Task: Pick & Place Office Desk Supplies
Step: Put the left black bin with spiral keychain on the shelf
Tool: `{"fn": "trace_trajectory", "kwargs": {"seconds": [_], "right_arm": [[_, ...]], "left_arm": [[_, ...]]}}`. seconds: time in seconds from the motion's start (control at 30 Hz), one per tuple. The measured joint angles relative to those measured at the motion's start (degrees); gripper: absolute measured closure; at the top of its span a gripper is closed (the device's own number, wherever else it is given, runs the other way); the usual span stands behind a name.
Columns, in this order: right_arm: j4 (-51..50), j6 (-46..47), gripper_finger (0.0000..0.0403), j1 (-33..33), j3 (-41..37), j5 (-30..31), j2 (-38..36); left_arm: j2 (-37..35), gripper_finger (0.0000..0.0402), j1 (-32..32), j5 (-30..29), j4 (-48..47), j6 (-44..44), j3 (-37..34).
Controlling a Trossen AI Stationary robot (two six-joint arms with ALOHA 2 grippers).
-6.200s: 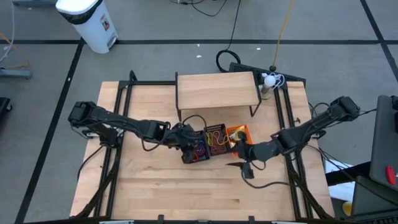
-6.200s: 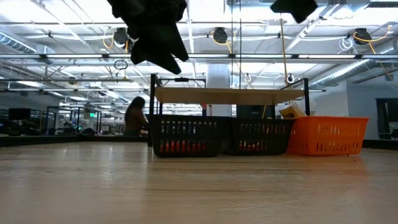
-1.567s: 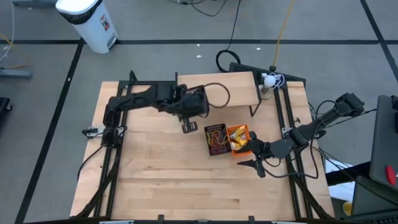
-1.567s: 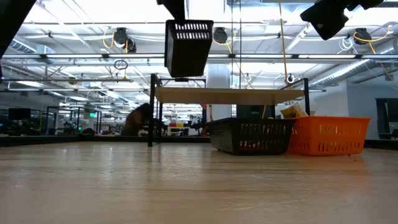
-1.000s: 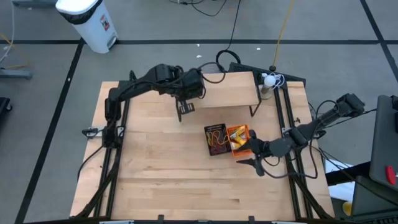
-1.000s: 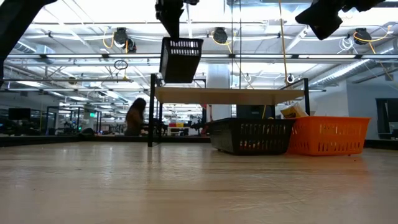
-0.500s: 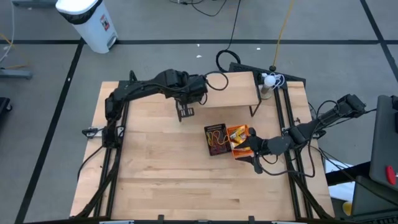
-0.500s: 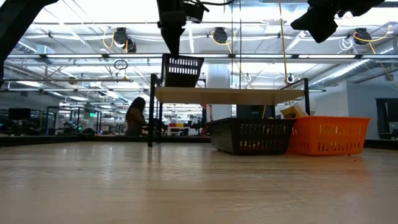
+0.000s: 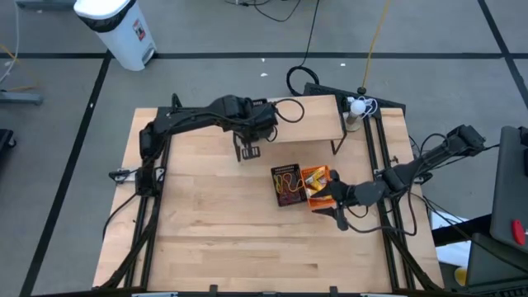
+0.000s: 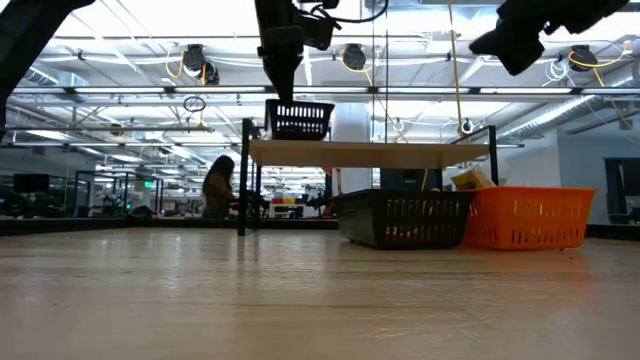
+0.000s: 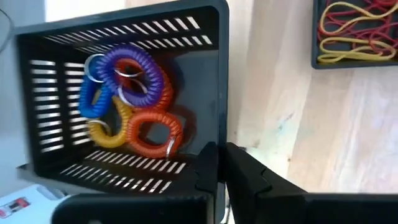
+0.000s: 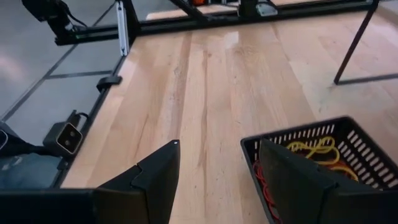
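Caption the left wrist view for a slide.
Left gripper shut on the wall of a black basket holding blue, purple, yellow and red coiled rings.

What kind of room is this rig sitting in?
Most likely an industrial lab or workshop: the low view shows exposed ceiling trusses with hanging lights, rows of workstations behind a seated person, and, from above, a taped grey floor around the wooden table.

Bright, even light falls from the ceiling lamps, which flare white in the low view. The counter shows only soft, faint shadows. Up close, the near counter surface looks blurred, and a pale sheen lies on the wood.
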Motion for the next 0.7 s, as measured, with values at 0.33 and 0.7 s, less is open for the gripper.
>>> {"fn": "trace_trajectory", "kwargs": {"seconds": [0.33,0.7], "right_arm": [[0.46,2.50,0.0193,-1.18,-1.31,-0.18,0.02],[0.60,2.32,0.0193,-1.18,-1.33,-0.22,0.02]], "left_arm": [[0.00,0.0378,0.00,1.90,1.31,-2.17,-0.54],[0.00,0.0376,-0.04,7.06,1.29,-4.47,-0.54]]}}
